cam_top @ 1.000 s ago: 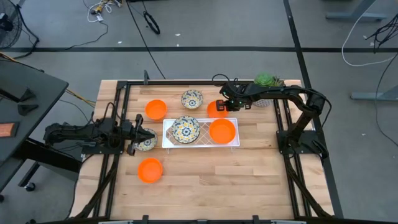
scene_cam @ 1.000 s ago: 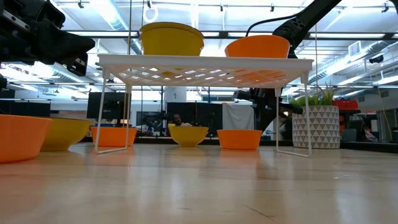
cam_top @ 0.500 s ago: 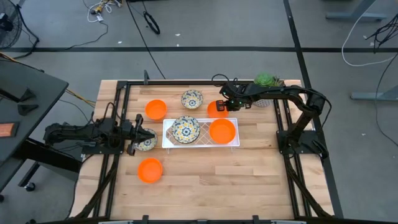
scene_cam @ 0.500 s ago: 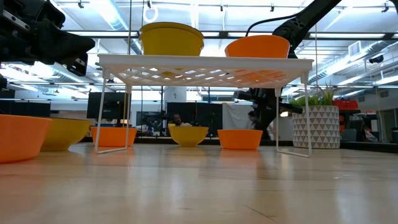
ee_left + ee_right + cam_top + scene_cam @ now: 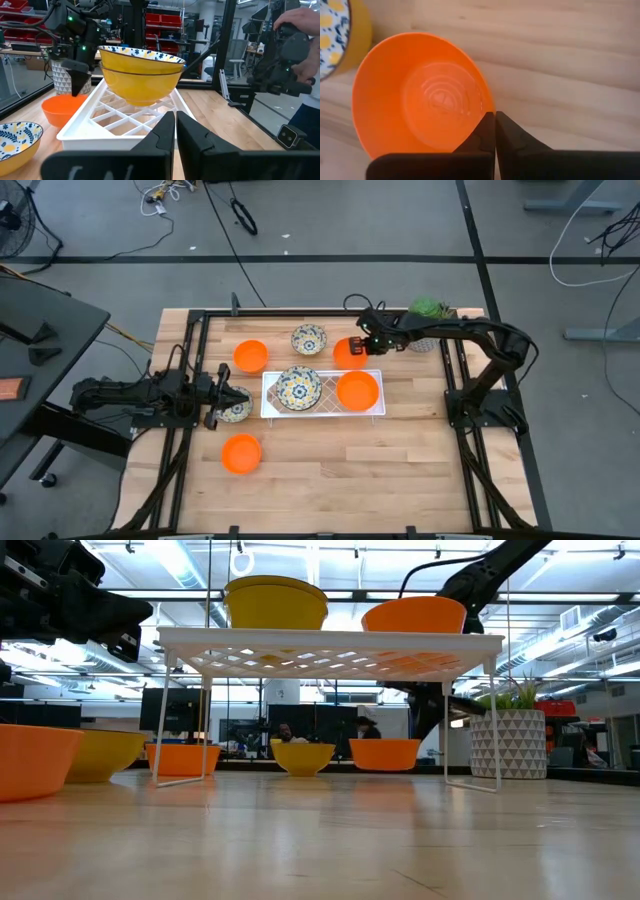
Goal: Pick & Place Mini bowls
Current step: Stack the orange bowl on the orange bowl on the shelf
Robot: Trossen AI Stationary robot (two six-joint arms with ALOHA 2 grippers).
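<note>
My right gripper (image 5: 361, 346) is shut on a plain orange mini bowl (image 5: 348, 353) just behind the white rack (image 5: 322, 412). The rack carries a stacked floral bowl (image 5: 298, 387) and an orange bowl (image 5: 357, 391). On the table stand two other floral bowls (image 5: 308, 339) and two orange bowls (image 5: 250, 355) (image 5: 241, 452). My left gripper (image 5: 175, 125) is shut and level at the table's left, above and beside a floral bowl (image 5: 237, 411), holding nothing. My right gripper pinches the orange bowl's rim (image 5: 488, 107) on the bowl's right side, one finger (image 5: 479, 134) inside the bowl and the other outside. The fingers slant steeply down from the table's right. The bowl (image 5: 385, 753) hangs upright, lifted just clear of the table.
A potted green plant (image 5: 428, 310) stands at the far right corner, close behind my right arm. The rack's legs (image 5: 496, 710) stand near the held bowl. Bare wood lies along the table's near edge and right side.
My right gripper has risen a little with the orange bowl, which has come off the table and now hangs just above it.
</note>
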